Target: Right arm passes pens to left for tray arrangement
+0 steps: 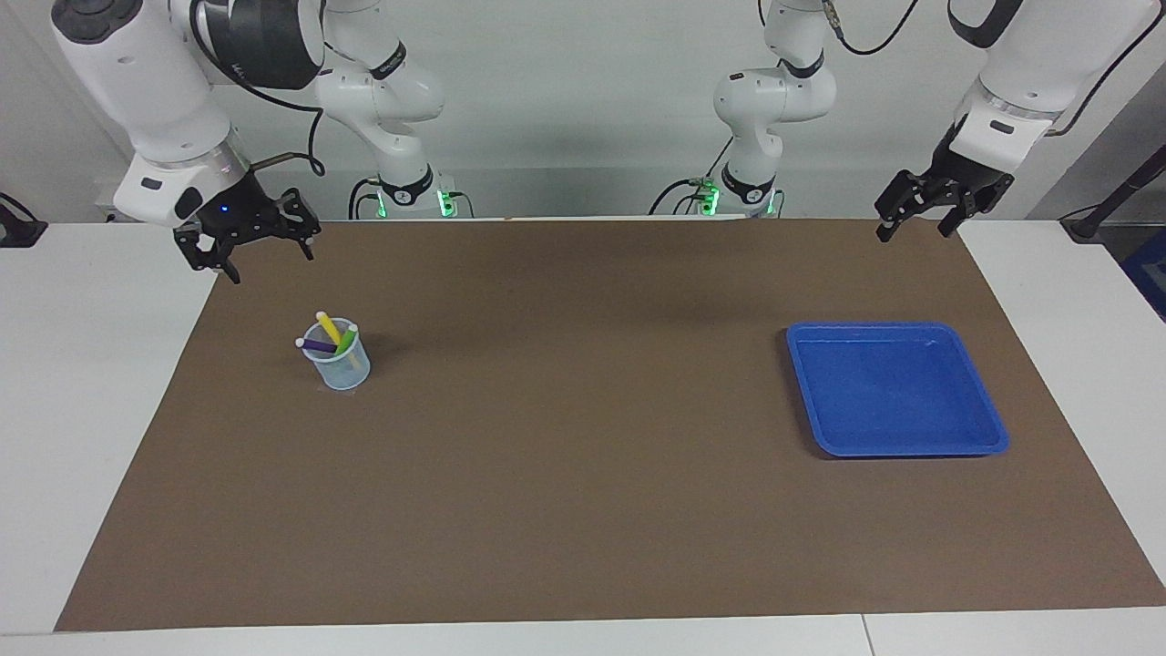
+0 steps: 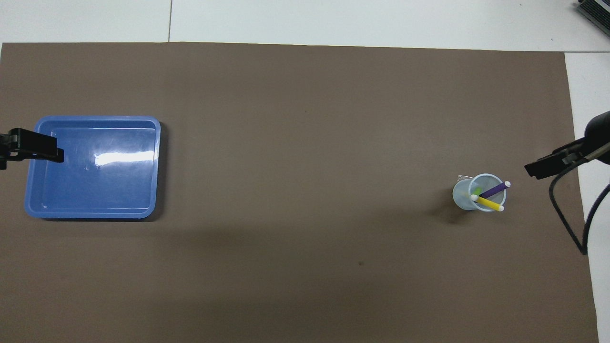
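Three pens stand together in a small clear cup [image 1: 339, 364] toward the right arm's end of the table: a yellow pen [image 1: 328, 326], a purple pen [image 1: 318, 345] and a green pen [image 1: 346, 342]. In the overhead view the purple pen [image 2: 494, 189] and yellow pen [image 2: 488, 204] lean out over the cup's rim. My right gripper [image 1: 270, 261] hangs open and empty over the mat's edge, apart from the cup. The blue tray [image 1: 876, 329] lies empty toward the left arm's end. My left gripper [image 1: 915, 230] hangs open over the tray's outer end, holding nothing.
A brown mat [image 1: 583, 456] covers most of the white table [image 1: 73, 410]. A black cable [image 2: 567, 214] hangs by the right arm. The two arm bases [image 1: 414, 196] stand at the table's robot end.
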Tool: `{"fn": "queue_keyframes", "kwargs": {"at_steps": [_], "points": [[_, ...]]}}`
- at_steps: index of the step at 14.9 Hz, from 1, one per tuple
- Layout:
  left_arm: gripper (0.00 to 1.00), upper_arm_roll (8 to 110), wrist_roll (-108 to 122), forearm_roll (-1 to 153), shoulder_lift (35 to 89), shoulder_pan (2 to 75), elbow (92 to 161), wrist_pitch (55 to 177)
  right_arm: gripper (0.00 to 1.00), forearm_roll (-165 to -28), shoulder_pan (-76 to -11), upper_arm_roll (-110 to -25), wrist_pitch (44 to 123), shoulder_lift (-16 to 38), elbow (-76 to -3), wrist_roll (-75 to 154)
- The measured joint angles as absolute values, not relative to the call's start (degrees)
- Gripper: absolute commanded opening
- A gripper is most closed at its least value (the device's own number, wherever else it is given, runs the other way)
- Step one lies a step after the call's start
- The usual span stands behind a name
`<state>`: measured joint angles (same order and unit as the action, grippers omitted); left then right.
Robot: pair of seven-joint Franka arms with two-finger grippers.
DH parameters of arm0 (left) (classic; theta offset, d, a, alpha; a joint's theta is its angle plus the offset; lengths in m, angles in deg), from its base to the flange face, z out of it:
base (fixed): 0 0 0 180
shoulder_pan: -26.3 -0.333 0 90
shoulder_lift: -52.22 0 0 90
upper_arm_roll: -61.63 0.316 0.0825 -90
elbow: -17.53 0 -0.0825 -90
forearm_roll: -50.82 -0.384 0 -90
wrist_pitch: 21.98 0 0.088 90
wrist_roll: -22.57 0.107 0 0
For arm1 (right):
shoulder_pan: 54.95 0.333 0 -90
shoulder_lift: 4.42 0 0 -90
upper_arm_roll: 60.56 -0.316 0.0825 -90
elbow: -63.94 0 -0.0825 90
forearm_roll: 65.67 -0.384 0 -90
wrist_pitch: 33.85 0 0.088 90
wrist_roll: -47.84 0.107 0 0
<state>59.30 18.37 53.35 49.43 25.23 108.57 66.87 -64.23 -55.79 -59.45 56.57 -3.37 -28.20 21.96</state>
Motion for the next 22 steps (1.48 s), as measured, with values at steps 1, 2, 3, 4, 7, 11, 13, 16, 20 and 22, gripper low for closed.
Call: {"fn": "queue_keyframes", "kwargs": {"at_steps": [1, 2, 3, 4, 7, 11, 13, 16, 20, 22], "points": [[1.0, 59.3, 18.4, 53.4, 49.4, 25.2, 108.6, 66.9, 1.0, -64.2, -55.8, -59.4, 56.6, -3.4, -28.2, 22.0], [1.0, 59.3, 18.4, 53.4, 49.4, 25.2, 108.6, 66.9, 1.0, -64.2, -55.8, -59.4, 56.6, -3.4, -28.2, 22.0], [1.0, 59.3, 18.4, 53.4, 49.4, 25.2, 108.6, 66.9, 1.0, -64.2, -55.8, -59.4, 56.6, -3.4, -28.2, 22.0], [1.0, 59.3, 18.4, 53.4, 49.4, 25.2, 108.6, 66.9, 1.0, -64.2, -55.8, -59.4, 56.6, -3.4, -28.2, 22.0], [1.0, 59.3, 18.4, 53.4, 49.4, 25.2, 108.6, 66.9, 1.0, -64.2, -55.8, -59.4, 56.6, -3.4, -28.2, 22.0], [1.0, 59.3, 18.4, 53.4, 49.4, 25.2, 108.6, 66.9, 1.0, -64.2, -55.9, -58.9, 56.6, -3.4, -28.1, 22.0], [1.0, 59.3, 18.4, 53.4, 49.4, 25.2, 108.6, 66.9, 1.0, -64.2, -56.0, -58.2, 56.6, -3.4, -28.1, 22.0], [1.0, 59.3, 18.4, 53.4, 49.4, 25.2, 108.6, 66.9, 1.0, -64.2, -56.1, -56.5, 56.5, -3.7, -28.9, 21.8], [1.0, 59.3, 18.4, 53.4, 49.4, 25.2, 108.6, 66.8, 1.0, -64.2, -56.0, -56.3, 56.8, -4.6, -31.1, 17.5], [1.0, 59.4, 18.4, 53.4, 49.4, 25.1, 108.6, 66.8, 1.0, -64.2, -56.1, -56.3, 59.7, -5.0, -32.7, 12.3]]}}
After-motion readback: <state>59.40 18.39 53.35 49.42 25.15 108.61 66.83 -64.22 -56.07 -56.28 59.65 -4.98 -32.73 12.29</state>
